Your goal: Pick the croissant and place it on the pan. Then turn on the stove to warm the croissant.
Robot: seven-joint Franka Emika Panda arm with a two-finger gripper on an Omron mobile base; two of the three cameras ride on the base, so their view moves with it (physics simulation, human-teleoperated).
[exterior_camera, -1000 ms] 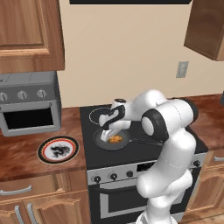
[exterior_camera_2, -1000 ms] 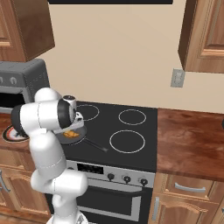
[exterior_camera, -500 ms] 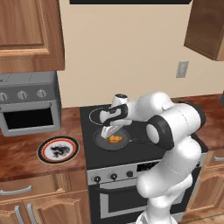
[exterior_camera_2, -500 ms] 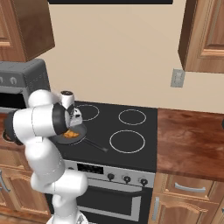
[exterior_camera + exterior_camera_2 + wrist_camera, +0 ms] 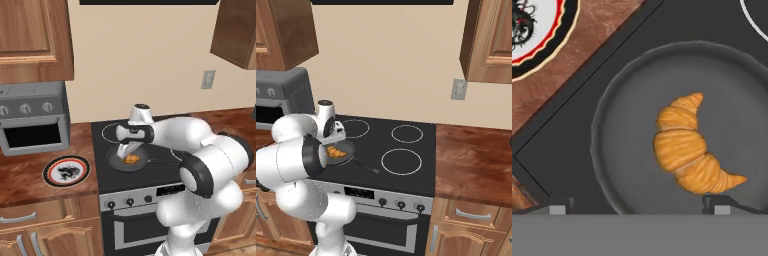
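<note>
The croissant (image 5: 689,152) lies flat inside the pan (image 5: 627,150), resting on the pan floor near its centre in the hand view, with one tapered end pointing to 12 o'clock and the other to 4 o'clock. The pincer (image 5: 126,149) hangs just above the pan with its fingers spread apart and nothing between them; the two finger tips (image 5: 719,202) appear at the bottom of the hand view, one on either side of the pan's near rim, clear of the pastry. In the left base view the pan sits on the stove (image 5: 165,186) over the front-left burner, its thin black handle running toward 3 o'clock, and the croissant (image 5: 131,159) shows as an orange lump inside it. In the right base view the same pan (image 5: 345,148) lies at 9 o'clock of the front-right burner ring. A white plate with a red-black rim (image 5: 66,171) rests on the wooden worktop (image 5: 25,175) at 9 o'clock of the stove, well apart from the pan. A grey toaster oven (image 5: 31,120) stands behind the plate.
</note>
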